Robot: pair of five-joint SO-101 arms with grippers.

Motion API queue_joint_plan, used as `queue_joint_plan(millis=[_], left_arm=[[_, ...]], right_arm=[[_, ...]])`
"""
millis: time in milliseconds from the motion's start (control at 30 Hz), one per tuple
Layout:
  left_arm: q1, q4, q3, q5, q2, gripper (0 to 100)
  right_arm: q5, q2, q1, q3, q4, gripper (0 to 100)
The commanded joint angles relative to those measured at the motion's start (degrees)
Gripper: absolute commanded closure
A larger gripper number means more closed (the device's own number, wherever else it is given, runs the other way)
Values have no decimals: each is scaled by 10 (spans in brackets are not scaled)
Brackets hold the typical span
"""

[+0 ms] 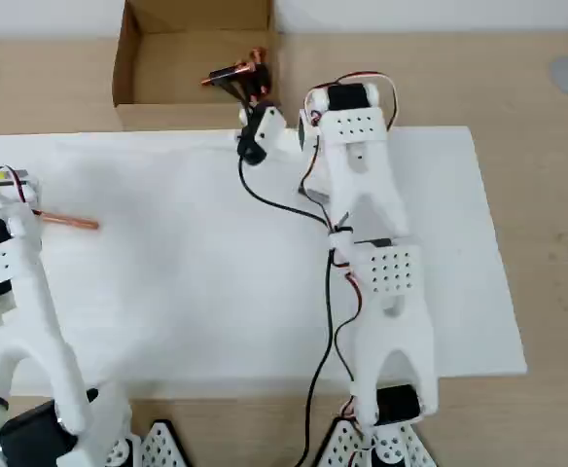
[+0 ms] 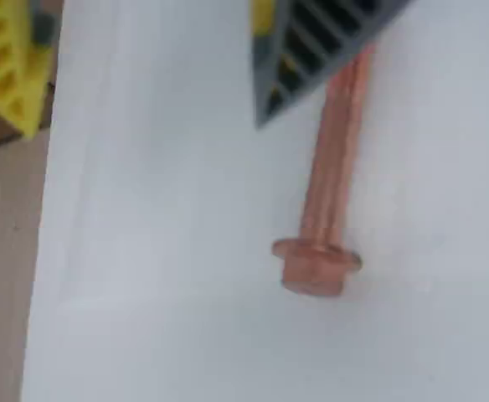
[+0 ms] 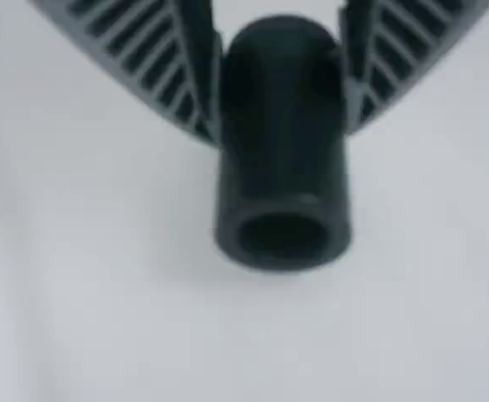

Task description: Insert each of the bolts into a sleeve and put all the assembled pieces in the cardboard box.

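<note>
1. my right gripper (image 3: 282, 100) is clenched on a black sleeve (image 3: 282, 193), one ribbed finger (image 3: 152, 67) on each side of it, and its open bore points away from the wrist.
2. the sleeve hangs over the white mat (image 1: 216, 292); from the high view, my right arm reaches to the mat's far edge, just beside the near right corner of the cardboard box (image 1: 124, 68).
3. my left gripper (image 1: 26, 209) sits at the left side of the mat with a copper bolt (image 2: 328, 184) sticking out of it towards the middle, plain end outermost.
4. i cannot tell whether that gripper is clamped on the bolt's shank or only over it.
5. inside the box, against its right wall, is what looks like an assembled piece (image 1: 237, 76), copper and black.
6. mat and box both rest on a wooden table (image 1: 537, 195).
</note>
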Motion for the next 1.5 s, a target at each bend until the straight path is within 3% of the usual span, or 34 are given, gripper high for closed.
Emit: queue_joint_plan(millis=[0,300,567,900,1133,1467], left_arm=[[-2,-4,-43,-3,0,814],[-51,12,-80,40,95,815],[-50,178,-250,38,240,815],[38,319,-367,25,299,811],[7,327,-361,20,299,812],[9,332,-366,-62,328,812]], right_arm=[[-23,-8,-7,-62,9,988],[-38,-8,-8,-71,9,988],[-41,-8,-12,-71,9,988],[-45,-8,-12,-71,9,988],[-45,-26,-11,-70,9,988],[-45,-34,-12,-70,9,988]])
